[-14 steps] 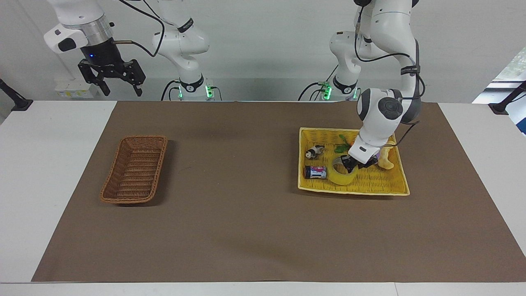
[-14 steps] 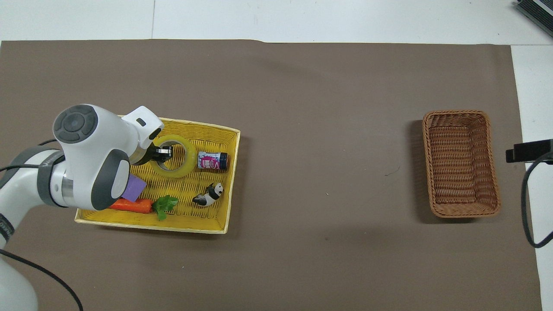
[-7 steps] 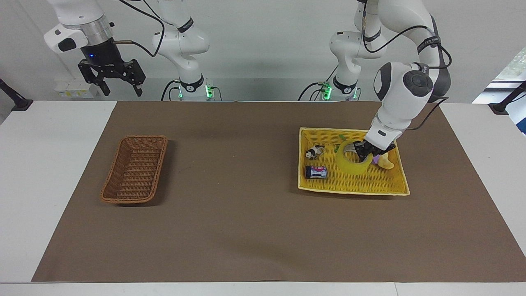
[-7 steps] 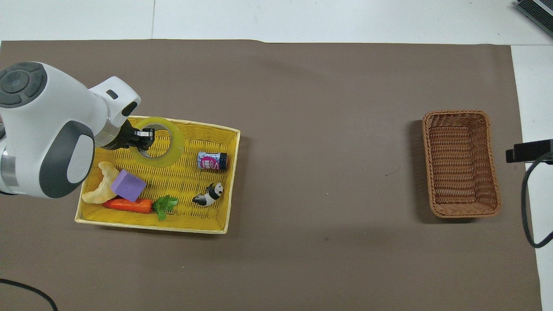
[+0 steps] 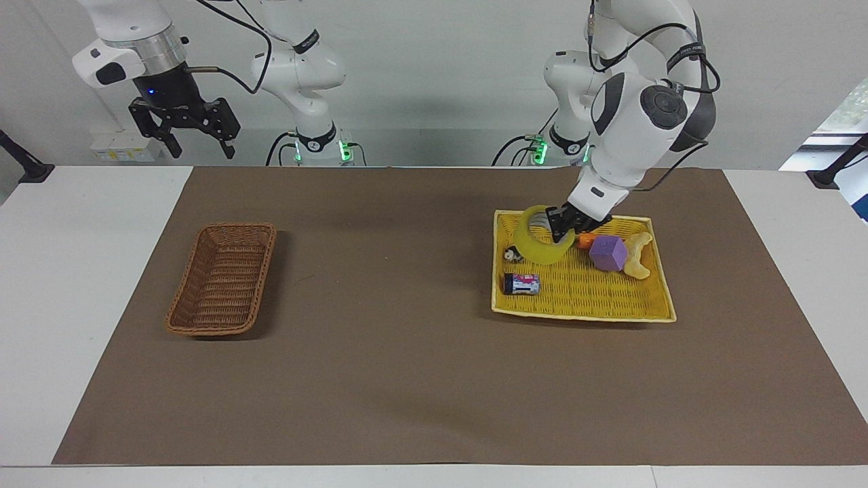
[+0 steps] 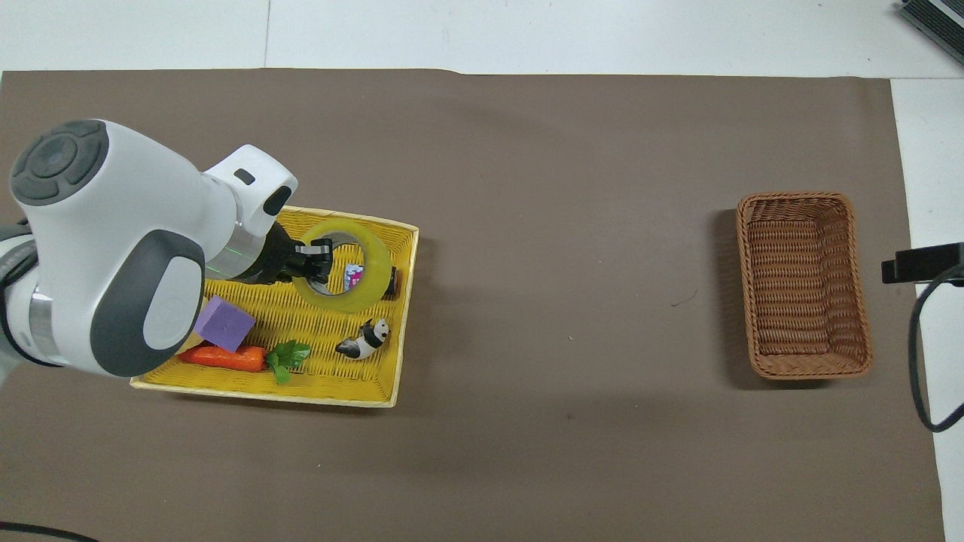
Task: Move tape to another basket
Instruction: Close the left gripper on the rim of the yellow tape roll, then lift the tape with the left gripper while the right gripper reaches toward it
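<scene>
Tape [image 5: 539,237] is off the tray floor, clamped by its ring wall in the left gripper [image 5: 561,227], hanging tilted over the yellow tray [image 5: 583,308], right of centre in the facing view. In the overhead view the tape [image 6: 348,272] sits centre-left, over the tray's upper right part, and the small dark can [image 6: 352,277] shows through its hole; left gripper [image 6: 316,256] has one finger inside the ring and one outside, shut on the wall. Yellow tray [image 6: 331,391] also holds a panda figure [image 6: 364,341], a carrot [image 6: 226,357] and a purple block [image 6: 224,324]. In the facing view the can [image 5: 521,284] lies at the tray's lower left, the purple block [image 5: 607,253] beside a pale curved piece [image 5: 637,256]. Basket [image 5: 222,279], brown wicker, is left of centre in the facing view and at right in the overhead view [image 6: 803,283], well apart from the tray, on the brown mat [image 5: 407,379] covering the worktop. Right gripper [image 5: 184,135] waits at upper left of the facing view, above the worktop's edge, fingers spread, holding nothing.
</scene>
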Controlling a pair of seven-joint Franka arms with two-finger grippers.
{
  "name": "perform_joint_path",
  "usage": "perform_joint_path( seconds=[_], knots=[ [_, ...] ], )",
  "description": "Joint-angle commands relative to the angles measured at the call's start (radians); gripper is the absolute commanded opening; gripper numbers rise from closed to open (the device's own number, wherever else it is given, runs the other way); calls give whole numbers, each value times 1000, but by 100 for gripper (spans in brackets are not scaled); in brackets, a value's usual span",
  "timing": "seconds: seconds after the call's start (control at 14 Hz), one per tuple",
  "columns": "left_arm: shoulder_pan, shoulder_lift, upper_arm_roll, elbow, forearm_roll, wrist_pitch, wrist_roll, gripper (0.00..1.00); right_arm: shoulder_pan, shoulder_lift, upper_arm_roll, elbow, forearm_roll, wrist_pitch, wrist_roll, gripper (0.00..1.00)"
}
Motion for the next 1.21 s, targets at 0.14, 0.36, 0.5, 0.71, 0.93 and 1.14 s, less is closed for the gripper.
perform_joint_path(
  seconds=[0.14,0.36,0.5,0.71,0.93,1.14],
  knots=[
    [-11,-9,-79,7,-219,102,-12,0,-7,-13,7,-6,-2,-15,-24,100],
    [-58,-9,-118,1,-327,222,31,0,0,-17,8,-6,0,-27,-30,100],
    [-103,-11,-118,-2,-356,264,78,0,13,-20,30,-6,-3,-75,-35,100],
    [-123,-12,-124,0,-477,284,207,0,23,-26,47,-12,1,-66,-36,100],
    [-123,-24,-159,-9,-602,285,290,0,32,-30,47,-18,73,-70,-100,100],
    [-123,-32,-190,-9,-638,305,304,0,75,-28,62,-17,159,-31,-107,100]
  ],
)
